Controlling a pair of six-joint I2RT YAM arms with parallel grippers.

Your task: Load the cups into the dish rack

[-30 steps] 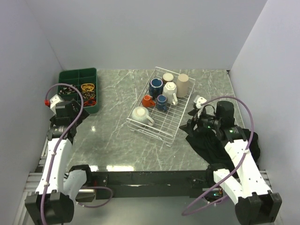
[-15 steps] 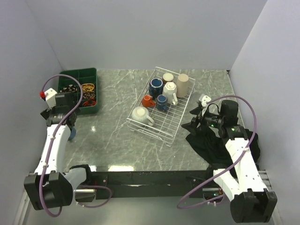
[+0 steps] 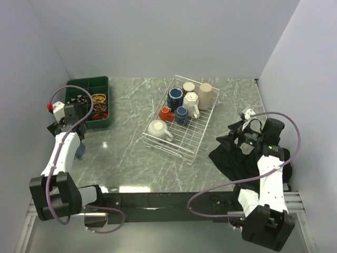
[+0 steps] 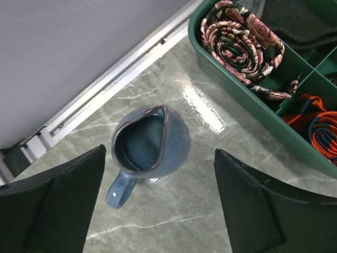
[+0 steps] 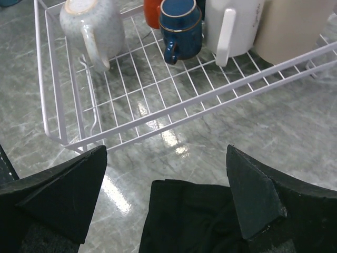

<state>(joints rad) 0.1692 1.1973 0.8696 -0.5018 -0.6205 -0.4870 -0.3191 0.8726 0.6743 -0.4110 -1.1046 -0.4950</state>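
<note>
Hovering over a blue mug [image 4: 150, 142] that stands upright on the marble table [image 3: 126, 153], the left gripper [image 4: 158, 158] has its fingers spread wide, one on either side of the mug and apart from it. This mug sits near the left wall, close to the green tray [image 4: 237, 100] of rolled ties [image 4: 242, 37], and well apart from the dish rack [image 3: 196, 142]. The rack lies at an angle in the middle of the table and holds seven cups: a cream mug [image 3: 158, 129] at its near end, an orange cup [image 3: 166, 113] and a navy cup [image 3: 182, 115] side by side, then a dark blue mug [image 3: 175, 98], a white mug [image 3: 191, 104], a brown-cream cup [image 3: 188, 87] and a tall beige tumbler [image 3: 205, 96]. The right gripper [image 5: 167, 153] is also spread and holds nothing, poised above a black cloth [image 5: 195, 216] just beside the rack's right side.
</note>
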